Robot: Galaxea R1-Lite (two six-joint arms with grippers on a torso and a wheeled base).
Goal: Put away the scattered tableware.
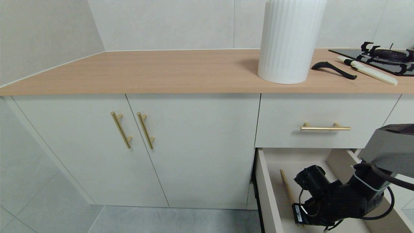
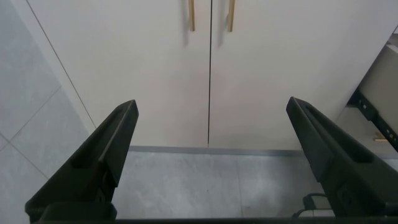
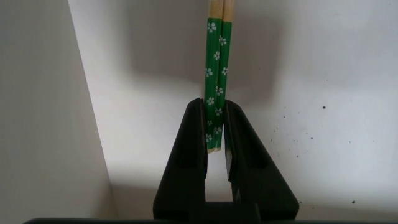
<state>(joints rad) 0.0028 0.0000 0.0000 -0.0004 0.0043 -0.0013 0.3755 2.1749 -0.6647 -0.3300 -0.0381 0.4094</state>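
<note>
Here, beneath the wooden countertop [image 1: 145,71], the open drawer [image 1: 267,181] is cut off at the near edge, and the right arm [image 1: 336,200] hides part of its floor. The left gripper [image 2: 211,106], jaws wide apart, faces the closed cabinet doors [image 2: 149,68]. The right gripper [image 3: 215,109] is clamped on the chopsticks [image 3: 216,56] inside the drawer, near its left wall. Their long axis runs near to far, green flowered ends in the jaws, bare wood ends pointing far.
</note>
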